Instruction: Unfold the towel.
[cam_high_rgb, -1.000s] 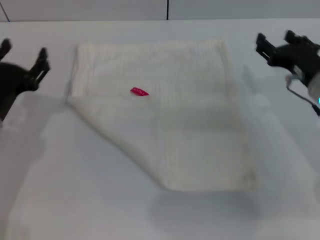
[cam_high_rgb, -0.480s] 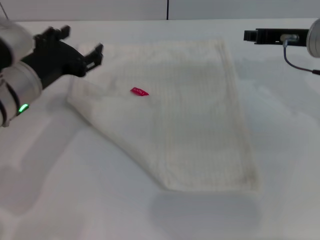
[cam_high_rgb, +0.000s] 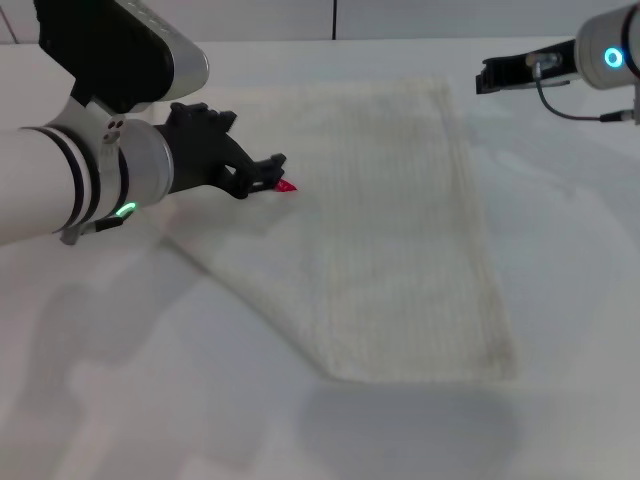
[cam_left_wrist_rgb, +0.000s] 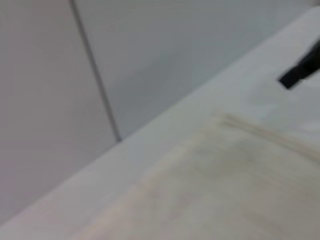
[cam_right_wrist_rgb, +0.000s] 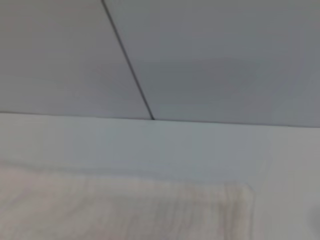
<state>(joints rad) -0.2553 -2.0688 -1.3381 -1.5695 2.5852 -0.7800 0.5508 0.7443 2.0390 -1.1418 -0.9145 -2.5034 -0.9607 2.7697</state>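
Note:
The towel (cam_high_rgb: 400, 230) lies on the white table (cam_high_rgb: 150, 400) in the head view, off-white with faint ribs. It is folded, with a slanted edge running from its left side to the near corner. Its pink-red tag (cam_high_rgb: 287, 187) shows on the left part. My left gripper (cam_high_rgb: 257, 140) is open over the towel's left part, with one fingertip just beside the tag. My right gripper (cam_high_rgb: 492, 76) hovers by the towel's far right corner. The towel also shows low in the left wrist view (cam_left_wrist_rgb: 225, 190) and the right wrist view (cam_right_wrist_rgb: 125, 210).
A grey wall with a dark vertical seam (cam_high_rgb: 334, 18) runs behind the table's far edge. My left forearm (cam_high_rgb: 70, 185) reaches in over the table's left side. In the left wrist view the right gripper (cam_left_wrist_rgb: 300, 70) shows farther off.
My left arm has swung in from the left edge onto the towel, reaching the tag. My right gripper has moved slightly left toward the towel's far right corner.

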